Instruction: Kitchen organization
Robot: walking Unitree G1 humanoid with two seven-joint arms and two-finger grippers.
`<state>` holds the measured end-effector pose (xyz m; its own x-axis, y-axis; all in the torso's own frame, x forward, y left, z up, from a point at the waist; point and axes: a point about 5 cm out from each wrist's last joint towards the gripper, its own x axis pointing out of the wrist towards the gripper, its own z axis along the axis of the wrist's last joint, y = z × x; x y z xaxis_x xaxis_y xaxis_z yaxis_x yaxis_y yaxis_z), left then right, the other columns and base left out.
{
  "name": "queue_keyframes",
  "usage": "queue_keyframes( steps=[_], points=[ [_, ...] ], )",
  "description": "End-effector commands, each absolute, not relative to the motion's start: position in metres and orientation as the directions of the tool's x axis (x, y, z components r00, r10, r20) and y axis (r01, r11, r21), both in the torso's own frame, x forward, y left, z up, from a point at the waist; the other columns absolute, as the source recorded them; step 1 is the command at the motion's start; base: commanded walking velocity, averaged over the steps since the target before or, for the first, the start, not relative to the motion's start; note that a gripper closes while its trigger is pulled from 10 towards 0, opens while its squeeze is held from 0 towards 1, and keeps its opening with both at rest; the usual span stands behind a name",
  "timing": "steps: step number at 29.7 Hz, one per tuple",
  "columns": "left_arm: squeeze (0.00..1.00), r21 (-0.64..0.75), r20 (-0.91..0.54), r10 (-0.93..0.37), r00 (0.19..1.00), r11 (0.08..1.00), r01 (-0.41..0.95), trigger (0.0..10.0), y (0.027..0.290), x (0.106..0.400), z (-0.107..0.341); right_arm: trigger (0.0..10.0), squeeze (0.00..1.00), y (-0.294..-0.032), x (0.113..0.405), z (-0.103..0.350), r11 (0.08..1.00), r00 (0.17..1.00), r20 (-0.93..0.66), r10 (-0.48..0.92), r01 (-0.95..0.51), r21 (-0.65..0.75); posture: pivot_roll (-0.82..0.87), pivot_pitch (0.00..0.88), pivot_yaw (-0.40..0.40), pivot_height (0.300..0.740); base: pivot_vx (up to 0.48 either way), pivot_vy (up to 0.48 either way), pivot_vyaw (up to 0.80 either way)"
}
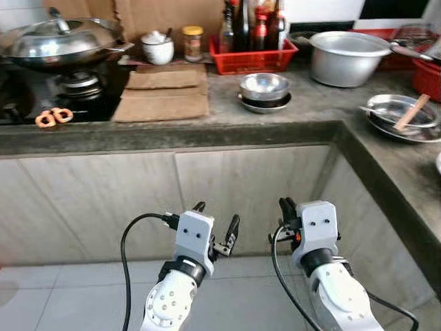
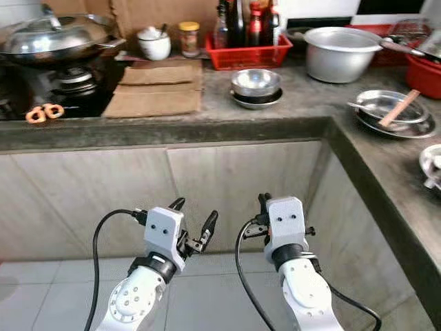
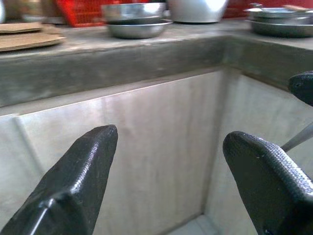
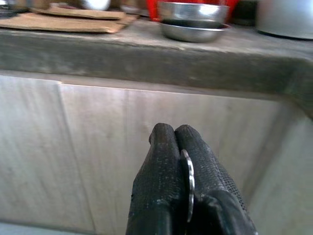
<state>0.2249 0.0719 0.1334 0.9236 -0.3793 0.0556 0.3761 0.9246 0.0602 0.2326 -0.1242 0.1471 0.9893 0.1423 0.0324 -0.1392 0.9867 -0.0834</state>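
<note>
Both arms are held low in front of the cabinet doors [image 1: 207, 200] under the stone counter [image 1: 227, 114]. My left gripper [image 1: 217, 219] is open, its two black fingers [image 3: 93, 161] spread wide with nothing between them. My right gripper [image 1: 286, 205] is shut, and the thin silver edge of a metal piece [image 4: 188, 181] is pinched between its pads; I cannot tell what that piece is. On the counter above stand stacked steel bowls [image 1: 264, 89], a red basket of bottles [image 1: 251, 55], a large aluminium pot [image 1: 344, 58] and steel plates with a wooden stick [image 1: 403, 117].
A lidded wok [image 1: 58, 41] sits on the stove at the far left, with orange-handled scissors [image 1: 54, 117] in front of it. Cardboard sheets [image 1: 164, 93], a white jar [image 1: 158, 48] and a yellow-lidded jar [image 1: 193, 43] lie mid-counter. The counter turns a corner along my right. The floor below is tiled.
</note>
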Motion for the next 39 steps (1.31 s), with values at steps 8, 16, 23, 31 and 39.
queue_keyframes(
  steps=[8, 16, 23, 31, 39],
  points=[
    [0.00, 0.048, 0.061, -0.382, 0.922, 0.924, 0.379, 10.0, 0.0710, 0.2226, 0.1337, 10.0, 0.00, -0.1245, 0.2349, 0.1481, 0.985, 0.988, 0.044, 0.146, -0.141, -0.096, 0.04, 0.034, -0.029, 0.740, 0.000, 0.263, -0.80],
    [0.00, 0.050, 0.058, -0.387, 0.920, 0.922, 0.384, 10.0, 0.0713, 0.2224, 0.1327, 10.0, 0.00, -0.1264, 0.2357, 0.1477, 0.987, 0.990, 0.045, 0.134, -0.129, -0.098, 0.04, 0.027, -0.021, 0.740, 0.000, 0.289, -0.80],
    [0.00, 0.053, 0.055, -0.389, 0.920, 0.921, 0.386, 10.0, 0.0722, 0.2229, 0.1324, 10.0, 0.00, -0.1260, 0.2367, 0.1477, 0.988, 0.991, 0.047, 0.128, -0.123, -0.098, 0.04, 0.028, -0.016, 0.740, 0.000, 0.318, -0.80],
    [0.00, 0.055, 0.054, -0.388, 0.920, 0.921, 0.385, 10.0, 0.0719, 0.2238, 0.1328, 10.0, 0.00, -0.1264, 0.2369, 0.1465, 0.988, 0.991, 0.043, 0.124, -0.119, -0.094, 0.04, 0.034, -0.013, 0.740, 0.000, 0.319, -0.79],
    [0.00, 0.055, 0.055, -0.387, 0.920, 0.922, 0.384, 10.0, 0.0721, 0.2249, 0.1330, 10.0, 0.00, -0.1268, 0.2380, 0.1473, 0.990, 0.992, 0.046, 0.117, -0.112, -0.090, 0.04, 0.038, -0.013, 0.740, 0.000, 0.315, -0.79]
  ],
)
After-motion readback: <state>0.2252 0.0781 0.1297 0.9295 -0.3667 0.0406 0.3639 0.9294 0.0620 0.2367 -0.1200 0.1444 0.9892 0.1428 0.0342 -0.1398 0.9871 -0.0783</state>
